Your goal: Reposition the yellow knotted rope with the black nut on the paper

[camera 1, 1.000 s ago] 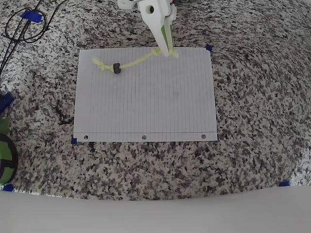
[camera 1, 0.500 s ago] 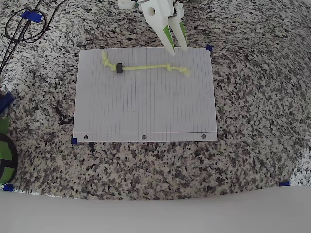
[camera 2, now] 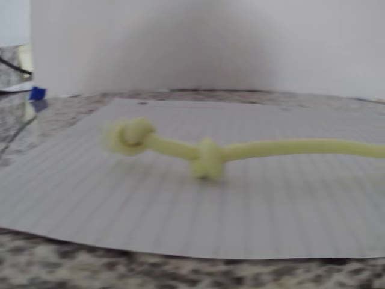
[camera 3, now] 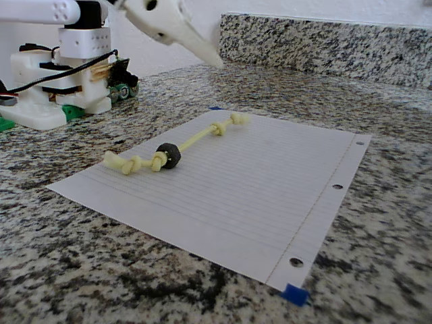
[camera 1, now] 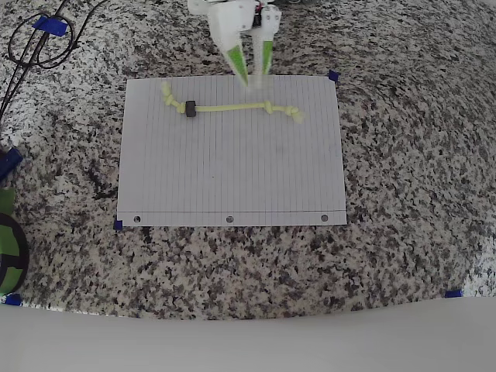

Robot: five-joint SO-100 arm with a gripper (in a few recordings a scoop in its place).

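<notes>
The yellow knotted rope (camera 1: 232, 108) lies stretched out along the upper part of the paper (camera 1: 232, 170), from the left corner to right of centre. The black nut (camera 1: 188, 108) sits on it near its left end. My gripper (camera 1: 253, 77) hangs above the paper's top edge, just above the rope's middle, open with nothing between its fingers. In the wrist view the rope's end (camera 2: 129, 135) with two knots rests on the lined paper (camera 2: 180, 217). The fixed view has the rope (camera 3: 196, 140) and nut (camera 3: 169, 155) lying flat, with the gripper (camera 3: 202, 55) raised well above them.
Black cables (camera 1: 31, 46) loop at the top left of the granite counter. A green and black object (camera 1: 8, 252) sits at the left edge. Blue tape bits mark the paper's corners (camera 1: 333, 76). The arm's base (camera 3: 61, 74) stands behind the paper, and a granite backsplash (camera 3: 324, 47) rises at the back.
The gripper let go of the rope's right end, which now lies straighter on the paper. The gripper then lifted and drew back to the paper's top edge, shifting slightly left.
</notes>
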